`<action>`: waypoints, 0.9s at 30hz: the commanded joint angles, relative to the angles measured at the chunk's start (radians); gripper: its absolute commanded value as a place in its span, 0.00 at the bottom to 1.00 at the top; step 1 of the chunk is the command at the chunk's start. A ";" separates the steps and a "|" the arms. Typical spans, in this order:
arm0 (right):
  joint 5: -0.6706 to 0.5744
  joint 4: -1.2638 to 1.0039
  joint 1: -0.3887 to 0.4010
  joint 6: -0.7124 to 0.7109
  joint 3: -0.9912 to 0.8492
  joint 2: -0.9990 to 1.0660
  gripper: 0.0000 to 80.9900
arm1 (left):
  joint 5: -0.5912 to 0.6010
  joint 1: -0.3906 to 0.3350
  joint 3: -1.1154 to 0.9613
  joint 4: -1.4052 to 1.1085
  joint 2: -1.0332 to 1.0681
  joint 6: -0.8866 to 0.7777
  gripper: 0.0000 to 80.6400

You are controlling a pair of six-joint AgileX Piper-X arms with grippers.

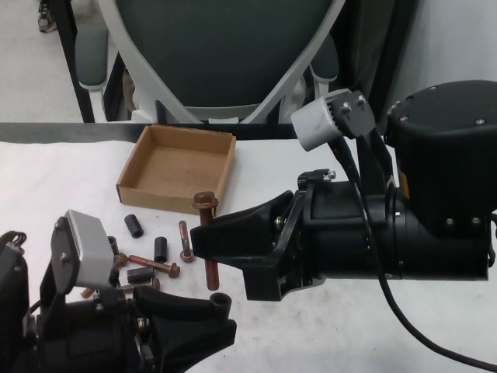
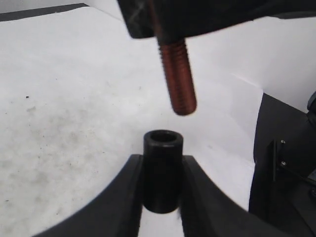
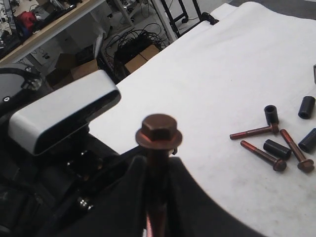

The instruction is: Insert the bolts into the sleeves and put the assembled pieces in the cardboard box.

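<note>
Left wrist view: the left gripper (image 2: pixel 162 174) is clamping an upright sleeve (image 2: pixel 163 148) while the right gripper (image 3: pixel 157 183) is holding a bolt (image 2: pixel 177 74) vertically just above.

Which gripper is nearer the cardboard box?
Right. The right gripper holds a bolt just off the near corner of the box; the left gripper, gripping a sleeve, sits below the bolt, farther away.

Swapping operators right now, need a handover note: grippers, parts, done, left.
Right gripper: shut on a bolt, head up, threaded end down.
Left gripper: shut on a sleeve, upright, bore up.
The bolt tip hangs above the sleeve, apart, not yet in.
Loose bolts and loose sleeves lie on the bench in front of the cardboard box.
Done: both parts picked. Left: insert, box it, then the other pieces.
</note>
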 commanded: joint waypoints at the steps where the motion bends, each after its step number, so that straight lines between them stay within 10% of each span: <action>1: 0.002 -0.014 0.000 -0.009 -0.003 -0.004 0.00 | 0.010 -0.002 -0.007 -0.022 0.003 0.010 0.01; 27: 0.002 0.025 0.000 -0.087 -0.003 -0.004 0.00 | -0.028 0.000 -0.007 -0.043 0.003 0.018 0.01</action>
